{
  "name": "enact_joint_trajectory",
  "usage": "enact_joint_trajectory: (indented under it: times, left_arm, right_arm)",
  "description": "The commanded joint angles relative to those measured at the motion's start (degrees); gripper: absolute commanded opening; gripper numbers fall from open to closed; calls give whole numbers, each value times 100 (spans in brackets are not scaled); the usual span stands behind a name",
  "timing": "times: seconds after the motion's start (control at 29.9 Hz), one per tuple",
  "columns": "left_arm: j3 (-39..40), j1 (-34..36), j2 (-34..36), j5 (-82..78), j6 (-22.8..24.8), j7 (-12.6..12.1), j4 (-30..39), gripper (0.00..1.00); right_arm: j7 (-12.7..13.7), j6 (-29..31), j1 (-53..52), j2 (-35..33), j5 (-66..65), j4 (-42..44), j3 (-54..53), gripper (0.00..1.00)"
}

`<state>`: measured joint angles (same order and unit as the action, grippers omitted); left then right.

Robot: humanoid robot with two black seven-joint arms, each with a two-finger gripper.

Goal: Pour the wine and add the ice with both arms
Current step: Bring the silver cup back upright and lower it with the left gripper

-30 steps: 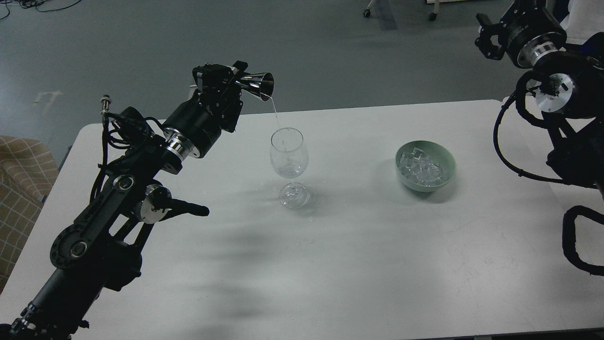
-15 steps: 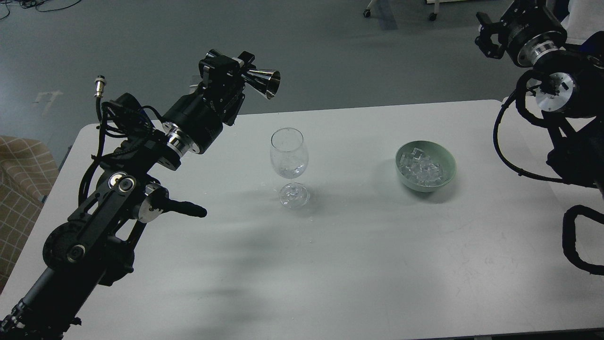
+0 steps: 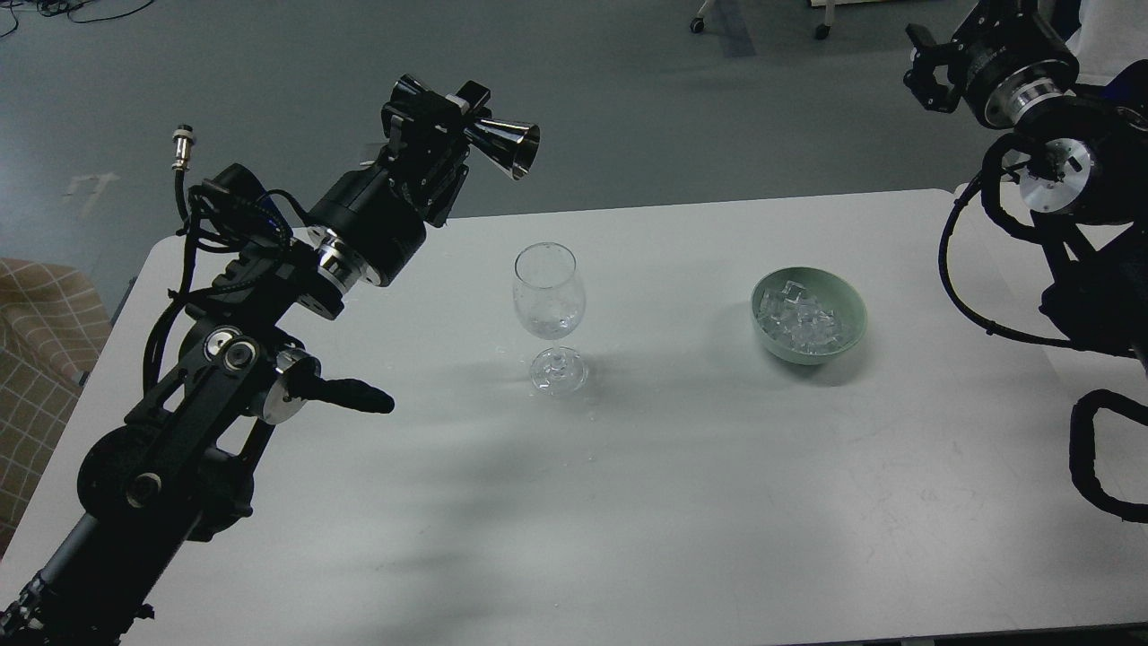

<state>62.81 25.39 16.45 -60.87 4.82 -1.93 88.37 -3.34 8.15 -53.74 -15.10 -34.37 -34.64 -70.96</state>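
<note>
A clear wine glass (image 3: 549, 305) stands upright near the middle of the white table (image 3: 682, 502) with a little clear liquid in its bowl. My left gripper (image 3: 462, 121) is shut on a shiny metal jigger (image 3: 504, 145), held on its side above and left of the glass, mouth facing right. A green bowl (image 3: 809, 315) of ice cubes (image 3: 798, 318) sits to the right of the glass. My right gripper (image 3: 924, 67) is raised at the top right, off the table's far corner; its fingers are too dark to tell apart.
A few drops lie on the table around the glass foot (image 3: 558, 371). A checked cushion (image 3: 36, 359) sits past the left table edge. Chair castors (image 3: 698, 25) stand on the grey floor at the back.
The stream from the jigger into the glass has stopped. My left gripper has lifted the jigger up and tipped its mouth further down. The right arm has not moved.
</note>
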Motion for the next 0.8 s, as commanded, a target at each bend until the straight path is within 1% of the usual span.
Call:
enact_joint_trajectory:
  times: [0.0, 0.03, 0.17, 0.23, 0.37, 0.43, 0.5, 0.53, 0.57, 0.63, 0.67, 0.7, 0.77]
  left_arm:
    - [117, -288, -10, 434, -17, 385, -83, 15]
    - [178, -350, -10, 801, -17, 456, -109, 15]
    - [337, -403, 34, 1980, -17, 421, -285, 15]
    - [547, -412, 51, 2927, 18, 439, -626, 15]
    - [741, -412, 25, 3660, 27, 509, -1084, 15]
    - [978, -412, -10, 4195, 88, 500, -1557, 15]
    - [1084, -394, -19, 4433, 185, 483, -1857, 15]
    - [1163, -333, -54, 4678, 281, 457, -2206, 15]
    - [1207, -298, -89, 4837, 317, 448, -2410, 15]
    - [1452, -114, -387, 5748, 414, 387, -3164, 15]
    - [1480, -35, -432, 5944, 431, 369, -3333, 15]
    - [1506, 97, -441, 6251, 458, 369, -3692, 15]
    - [1515, 255, -450, 6455, 484, 377, -4124, 16]
  right_arm:
    - [0, 2, -5, -2, 0, -8, 12, 100]
    - [0, 2, -5, -2, 0, -8, 12, 100]
    - [0, 2, -5, -2, 0, -8, 21, 100]
    - [0, -7, 4, -2, 0, -17, 21, 100]
    - [0, -33, 48, -2, 0, -34, 21, 100]
    - [0, -33, 100, -2, 0, -78, 21, 100]
    - [9, -33, 109, -2, 0, -78, 29, 100]
    - [9, -33, 136, -20, -9, -78, 29, 100]
    - [9, -33, 171, -46, -9, -96, 29, 100]
    - [9, -33, 241, -177, -9, -122, 47, 100]
    - [9, -33, 250, -204, -9, -113, 47, 100]
    - [9, -33, 302, -222, 0, -122, 47, 100]
    - [18, -33, 355, -239, 0, -122, 38, 100]
